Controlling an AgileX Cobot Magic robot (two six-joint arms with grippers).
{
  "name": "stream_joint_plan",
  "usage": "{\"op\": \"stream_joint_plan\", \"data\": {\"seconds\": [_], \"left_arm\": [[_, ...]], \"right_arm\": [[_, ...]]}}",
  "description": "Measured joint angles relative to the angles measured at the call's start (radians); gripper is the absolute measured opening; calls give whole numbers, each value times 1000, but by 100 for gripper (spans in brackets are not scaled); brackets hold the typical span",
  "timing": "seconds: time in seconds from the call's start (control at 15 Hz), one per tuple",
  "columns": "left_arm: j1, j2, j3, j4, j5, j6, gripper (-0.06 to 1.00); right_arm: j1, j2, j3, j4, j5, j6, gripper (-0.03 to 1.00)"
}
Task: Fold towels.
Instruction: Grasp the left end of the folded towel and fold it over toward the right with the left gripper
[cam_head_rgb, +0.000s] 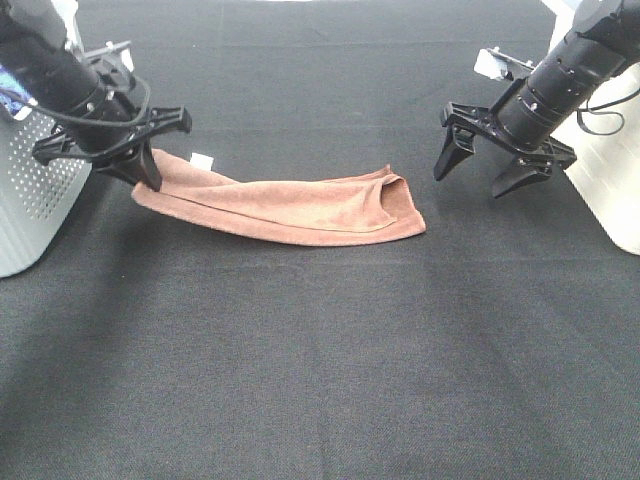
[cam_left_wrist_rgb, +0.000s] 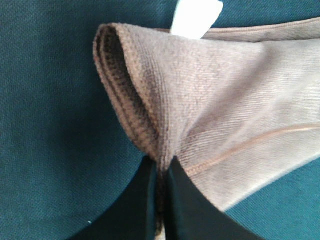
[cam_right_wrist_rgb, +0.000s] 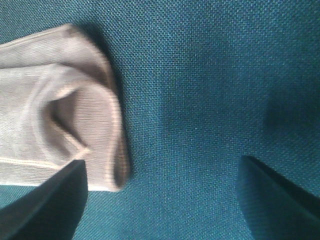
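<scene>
So the towel (cam_head_rgb: 290, 205) was lying on the dark worktop (cam_head_rgb: 320, 380) as a long bunched-up strip, running pretty much straight across from the left arm's side toward the right. The left pincer (cam_head_rgb: 148, 178) was clamped shut on the left end, close to the corner with the little white tag (cam_head_rgb: 203, 160). Its wrist view showed cloth pinched right between the two black tips. That end looked raised a bit, and the rest sagged down onto the worktop.

The right pincer (cam_head_rgb: 470, 183) was wide open with nothing in it, hanging just past the towel's other end and not touching it. In its wrist view the rolled-over end sat beside one tip, off to the side rather than between the two.

That's the bit that mattered, I reckon. The free end lay toward the middle of the worktop from the right pincer, and the right arm was clearly the nearer one, with the left busy at the far end. To grab there it'd need to shift inward along the towel's long axis and drop so the edge lands between the tips. That end looked doubled over, so catching only one layer seemed like a risk.
</scene>
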Motion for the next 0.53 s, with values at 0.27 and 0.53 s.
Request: {"op": "stream_joint_plan", "data": {"seconds": [0.27,0.53], "left_arm": [[-76,0,-42,-218,-33,33,2],[-177,100,-135,-400,-107,61,2]], "right_arm": [[0,0,0,0,3,0,77],[0,0,0,-1,4,0,77]]}}
